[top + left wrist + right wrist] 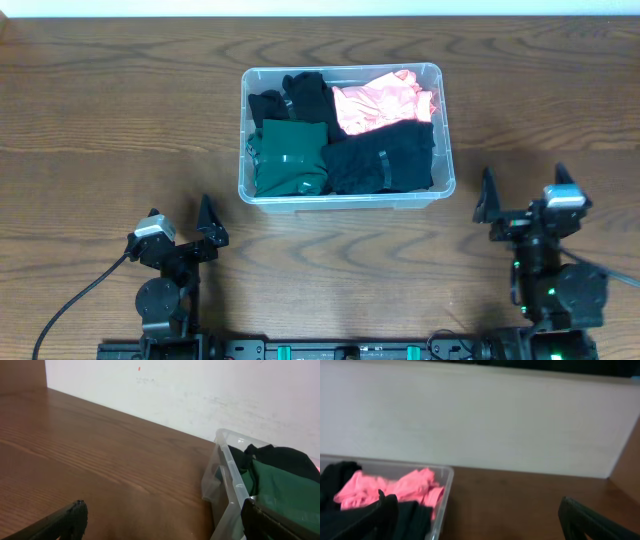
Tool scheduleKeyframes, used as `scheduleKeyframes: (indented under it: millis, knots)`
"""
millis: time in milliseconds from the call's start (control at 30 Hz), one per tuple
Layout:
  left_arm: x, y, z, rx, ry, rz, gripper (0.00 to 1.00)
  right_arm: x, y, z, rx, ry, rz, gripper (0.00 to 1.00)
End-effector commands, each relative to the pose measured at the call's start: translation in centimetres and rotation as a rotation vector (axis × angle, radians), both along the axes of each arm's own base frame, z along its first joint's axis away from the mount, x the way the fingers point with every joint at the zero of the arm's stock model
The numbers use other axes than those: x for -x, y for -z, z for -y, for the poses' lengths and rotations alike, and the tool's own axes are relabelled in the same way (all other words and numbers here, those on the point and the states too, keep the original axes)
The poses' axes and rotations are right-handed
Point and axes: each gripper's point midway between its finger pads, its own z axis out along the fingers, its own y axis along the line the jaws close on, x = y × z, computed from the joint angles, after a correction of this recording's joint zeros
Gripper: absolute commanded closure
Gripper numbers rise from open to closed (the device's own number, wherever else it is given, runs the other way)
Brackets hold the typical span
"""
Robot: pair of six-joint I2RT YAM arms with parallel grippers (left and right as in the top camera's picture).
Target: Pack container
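The container (345, 201) stands on the table (100, 120), a little behind the middle, with its long side toward the two arms. It is clear plastic, so the clothes inside are visible through the wall. In the front left part lies a dark green garment (290, 158), and beside it, in the front right part, a black garment (385, 158). Behind them there is another black piece (295, 98) at the back left and a pink garment (380, 105) at the back right. The clothes fill the container about to the rim. The left gripper (180, 215) is near the front edge of the table, to the left of the container and apart from it. Its jaws stand wide apart and nothing is between them. The right gripper (525, 190) is at the right side, just beyond the container's front right corner, not touching it. Its jaws are also spread wide and hold nothing. In the left wrist view the container's corner (225, 480) appears at the right, with the green cloth (280, 490) inside, and a white wall (200, 390) behind the table. In the right wrist view the rim (445, 490) and the pink cloth (395, 487) appear at the lower left.
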Motion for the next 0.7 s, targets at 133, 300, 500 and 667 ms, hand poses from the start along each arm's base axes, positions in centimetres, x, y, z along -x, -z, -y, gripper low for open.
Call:
scheduleKeyframes:
  millis: [133,300,500,667]
  knots:
    - [0.1,1.8,-0.1,0.000,-0.006,-0.053,0.02,0.6,5.1,-0.4,-0.014,-0.030,0.006,0.01]
    - [0.1,1.8,-0.1,0.000,-0.006,-0.053,0.02,0.8,7.1,-0.4,-0.016,-0.030,0.001,0.01]
    - [0.1,1.8,-0.1,0.000,-0.006,-0.053,0.02,1.0,9.2,-0.4,-0.015,-0.030,-0.045,0.01]
    - [0.1,1.8,-0.1,0.000,-0.006,-0.053,0.02,1.2,11.1,-0.3,-0.006,-0.024,-0.105,0.01]
